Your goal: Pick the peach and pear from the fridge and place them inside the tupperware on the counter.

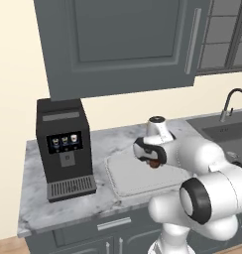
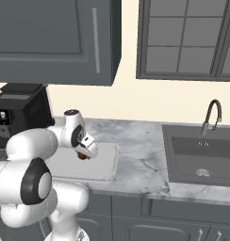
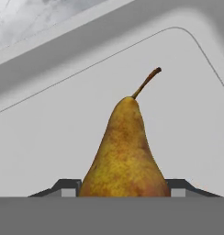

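We have the pear (image 3: 125, 151) clamped between the jaws of the gripper (image 1: 153, 162), hanging just above the tupperware (image 1: 127, 179), which lies flat on the counter (image 1: 38, 198) just to the right of the coffee machine (image 1: 65, 148). In the hand view the fruit's stem points toward the tupperware's rounded far corner, and the pale floor of the container spreads behind it, so we judge the pear is already over the inside rather than the rim. To do this step well, we should lower until the fruit is close to the floor, keep it toward the middle of the tupperware and away from the low wall, then part the fingers slowly so the pear settles and does not roll over the edge; after that, lift straight up. By our count: one pear, one tupperware, one coffee machine to its left, one sink (image 2: 201, 153) with one tap (image 2: 211, 115) well to its right, and one gripper.
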You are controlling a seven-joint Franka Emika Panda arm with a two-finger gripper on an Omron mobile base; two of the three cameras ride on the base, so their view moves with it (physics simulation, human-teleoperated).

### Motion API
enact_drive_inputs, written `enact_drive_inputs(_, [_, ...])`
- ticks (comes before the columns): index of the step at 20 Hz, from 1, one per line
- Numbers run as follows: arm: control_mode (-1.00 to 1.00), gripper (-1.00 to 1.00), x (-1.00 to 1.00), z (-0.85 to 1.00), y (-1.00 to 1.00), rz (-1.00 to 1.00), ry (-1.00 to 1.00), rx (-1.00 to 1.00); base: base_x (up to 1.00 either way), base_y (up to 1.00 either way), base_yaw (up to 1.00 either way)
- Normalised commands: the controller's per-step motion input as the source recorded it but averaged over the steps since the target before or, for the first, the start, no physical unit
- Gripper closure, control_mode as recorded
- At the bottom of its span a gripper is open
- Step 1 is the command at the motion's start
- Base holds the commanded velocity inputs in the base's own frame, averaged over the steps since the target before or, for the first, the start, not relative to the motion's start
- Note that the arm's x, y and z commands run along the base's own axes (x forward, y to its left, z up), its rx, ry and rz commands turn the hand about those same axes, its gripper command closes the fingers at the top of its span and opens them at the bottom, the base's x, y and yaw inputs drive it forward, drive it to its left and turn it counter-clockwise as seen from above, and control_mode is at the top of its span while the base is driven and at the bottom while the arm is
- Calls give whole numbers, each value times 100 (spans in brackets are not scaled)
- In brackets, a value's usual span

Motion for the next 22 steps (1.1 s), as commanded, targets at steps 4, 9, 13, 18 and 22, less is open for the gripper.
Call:
enact_drive_inputs(4, [-100,100,6,-40,22,0,0,0,0,0,0])
enact_drive_inputs(9, [-100,-100,5,-39,23,0,0,0,0,0,0])
enact_drive_inputs(13, [-100,-100,0,-26,10,0,0,0,0,0,0])
enact_drive_inputs(18, [-100,-100,-25,9,5,-1,-5,0,0,0,0])
enact_drive_inputs(22, [-100,-100,-52,48,-2,-3,-18,0,0,0,0])
